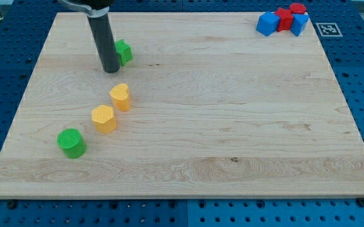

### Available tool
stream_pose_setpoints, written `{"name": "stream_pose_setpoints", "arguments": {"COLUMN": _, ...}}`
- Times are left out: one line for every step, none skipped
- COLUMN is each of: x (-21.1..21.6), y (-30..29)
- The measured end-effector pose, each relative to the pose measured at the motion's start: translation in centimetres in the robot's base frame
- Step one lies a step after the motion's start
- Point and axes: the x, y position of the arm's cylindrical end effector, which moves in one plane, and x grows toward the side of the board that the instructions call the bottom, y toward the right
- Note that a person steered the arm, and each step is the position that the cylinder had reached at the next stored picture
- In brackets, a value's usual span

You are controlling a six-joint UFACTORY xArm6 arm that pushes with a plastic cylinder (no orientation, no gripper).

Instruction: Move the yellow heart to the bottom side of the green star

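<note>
The yellow heart (pixel 121 97) lies on the wooden board at the view's left, below the green star (pixel 124 52), which is partly hidden behind my rod. My tip (pixel 111 70) rests on the board just left of and below the green star, and above the yellow heart with a small gap between them.
A yellow hexagon block (pixel 104 118) lies just below-left of the heart. A green cylinder (pixel 72 142) stands further below-left. At the view's top right corner sit two blue blocks (pixel 268 23) (pixel 299 24) and two red blocks (pixel 284 17) (pixel 298 8) in a cluster. The board (pixel 232 126) ends near them.
</note>
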Motion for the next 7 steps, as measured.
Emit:
{"name": "stream_pose_setpoints", "arguments": {"x": 3.9, "y": -1.0}}
{"name": "stream_pose_setpoints", "arguments": {"x": 8.6, "y": -0.9}}
{"name": "stream_pose_setpoints", "arguments": {"x": 11.3, "y": 1.1}}
{"name": "stream_pose_setpoints", "arguments": {"x": 11.4, "y": 5.1}}
{"name": "stream_pose_setpoints", "arguments": {"x": 10.9, "y": 5.4}}
{"name": "stream_pose_setpoints", "arguments": {"x": 10.5, "y": 5.2}}
{"name": "stream_pose_setpoints", "arguments": {"x": 9.2, "y": 4.9}}
